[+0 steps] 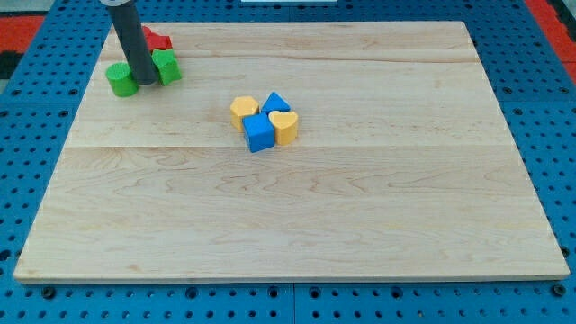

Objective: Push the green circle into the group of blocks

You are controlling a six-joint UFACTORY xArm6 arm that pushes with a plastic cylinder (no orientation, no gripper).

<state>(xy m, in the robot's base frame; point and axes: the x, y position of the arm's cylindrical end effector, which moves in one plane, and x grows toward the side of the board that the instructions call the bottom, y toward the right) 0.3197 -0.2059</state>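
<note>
Our rod comes down from the view's top left and our tip (144,83) rests on the desk (360,207) between two green blocks. We carry no jaws at all, only this straight dark rod, so there is nothing to stand apart or together.

The green circle (121,79) lies just to the view's left of our tip, touching or all but touching the rod. On the other side, to the view's right of the rod, sits a second green block (167,67); its shape is partly hidden by the rod and we cannot make it out for certain. Behind these, toward the view's top, a red block (158,40) shows beside the rod, most of it covered, so we cannot tell its shape.

The group of blocks lies well apart from the green circle, toward the middle of the desk and to the view's right and bottom of our tip. It holds four pieces packed close together: a yellow hexagon (243,110) at the view's left, a blue triangle (276,103) at the top right, a blue cube (258,132) at the bottom, and a yellow heart (284,127) at the bottom right.
</note>
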